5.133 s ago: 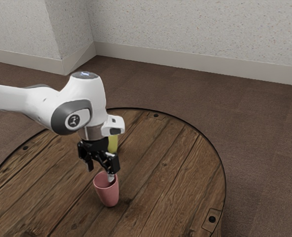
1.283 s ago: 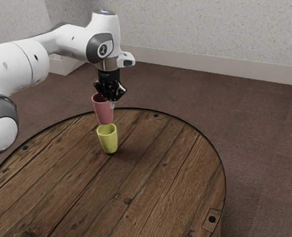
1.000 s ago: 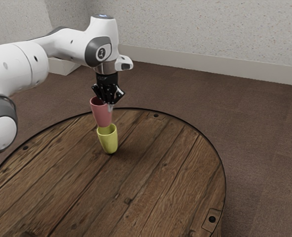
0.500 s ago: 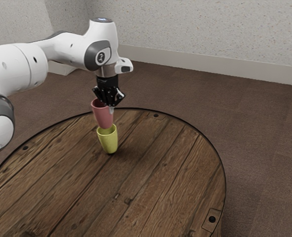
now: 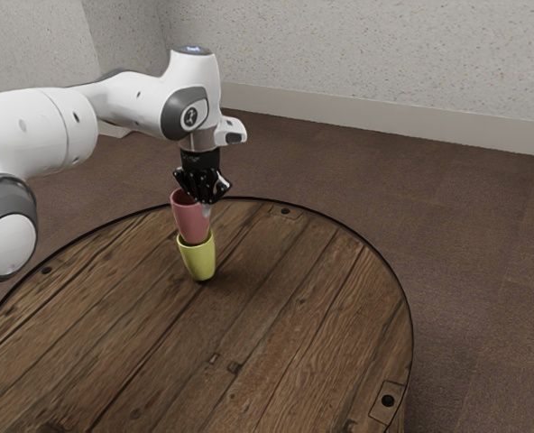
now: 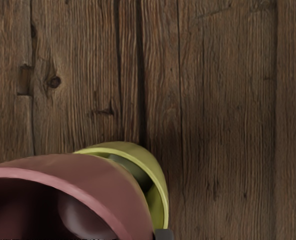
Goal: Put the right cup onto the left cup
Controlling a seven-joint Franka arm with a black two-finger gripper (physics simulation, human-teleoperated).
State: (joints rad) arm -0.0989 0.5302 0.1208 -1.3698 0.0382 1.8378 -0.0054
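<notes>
Claw [image 5: 200, 204] is left of centre in the frame, pinching the pink cup by its rim wall as far as I can tell. Going left to right: the arm [image 5: 32, 135] comes in from the left edge, then there's the pink cup [image 5: 189, 221], which has dropped a bit with the claw over the last half second, so its base now looks to be inside the mouth of the yellow cup [image 5: 198, 261]. Yellow one's upright on the table [image 5: 303, 307], which runs off to the lower left. So tbh the stacking is nearly there, I'd say just ease down and let go. Pink looks slightly off-centre in the wrist view, so it could catch or tip on release.
</notes>
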